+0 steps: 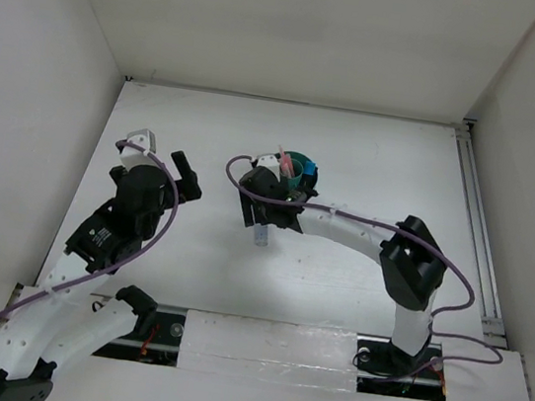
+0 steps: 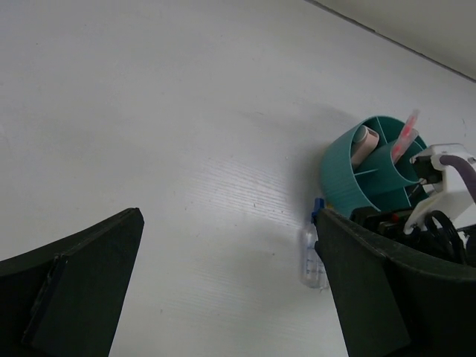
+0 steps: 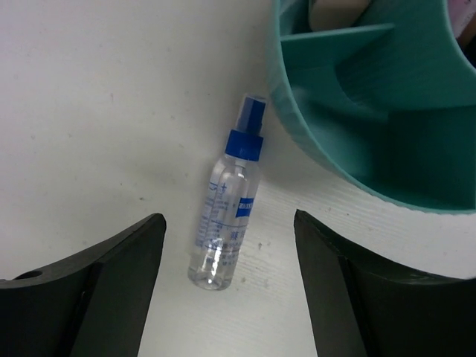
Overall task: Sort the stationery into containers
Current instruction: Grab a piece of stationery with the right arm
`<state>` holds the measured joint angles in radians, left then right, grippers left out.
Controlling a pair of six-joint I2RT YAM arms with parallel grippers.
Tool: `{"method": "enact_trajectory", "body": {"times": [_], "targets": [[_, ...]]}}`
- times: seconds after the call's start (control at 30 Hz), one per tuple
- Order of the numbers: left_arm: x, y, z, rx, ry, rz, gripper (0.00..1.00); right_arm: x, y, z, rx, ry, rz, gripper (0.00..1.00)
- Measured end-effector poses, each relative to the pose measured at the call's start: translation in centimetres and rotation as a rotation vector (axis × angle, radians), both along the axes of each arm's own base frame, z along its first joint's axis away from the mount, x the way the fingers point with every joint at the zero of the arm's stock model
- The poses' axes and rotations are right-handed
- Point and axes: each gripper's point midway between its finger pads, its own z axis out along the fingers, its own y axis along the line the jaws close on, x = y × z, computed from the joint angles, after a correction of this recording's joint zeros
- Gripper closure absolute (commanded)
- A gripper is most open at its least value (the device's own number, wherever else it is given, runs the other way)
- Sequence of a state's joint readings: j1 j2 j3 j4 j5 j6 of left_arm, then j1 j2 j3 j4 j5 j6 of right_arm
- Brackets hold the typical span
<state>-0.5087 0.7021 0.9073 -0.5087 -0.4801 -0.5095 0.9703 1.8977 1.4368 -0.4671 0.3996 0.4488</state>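
Your white table sits boxed in by white walls. On the near side of the teal organizer, the blue-capped clear bottle lies flat, its cap just beside the organizer's wall. Your right gripper hangs over the bottle, jaws apart on either side, gripping nothing. Left of the organizer, your left gripper stands wide open and empty. A pink pencil sticks up out of the organizer.
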Motion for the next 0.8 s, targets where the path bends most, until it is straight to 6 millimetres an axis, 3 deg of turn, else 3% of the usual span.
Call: {"method": "enact_trajectory", "body": {"times": [0.17,0.33,0.63,0.7,0.8], "targets": [[-0.3,0.1,0.3,-0.006,-0.009,-0.001,0.0,1.0,1.5,-1.3,-0.017,0.012,0.002,0.28],[-0.5,0.3,0.6,-0.013,-0.022,-0.001,0.0,0.6,1.3,-4.0,-0.066,0.056,0.011,0.3],[-0.6,0.3,0.8,-0.018,-0.03,-0.001,0.0,0.3,1.3,-6.0,-0.089,0.09,0.024,0.36],[-0.6,0.3,0.8,-0.019,-0.033,-0.001,0.0,0.2,1.6,-6.2,-0.082,0.099,0.031,0.38],[-0.6,0.3,0.8,-0.019,-0.033,-0.001,0.0,0.3,2.1,-6.3,-0.068,0.107,0.044,0.51]]}}
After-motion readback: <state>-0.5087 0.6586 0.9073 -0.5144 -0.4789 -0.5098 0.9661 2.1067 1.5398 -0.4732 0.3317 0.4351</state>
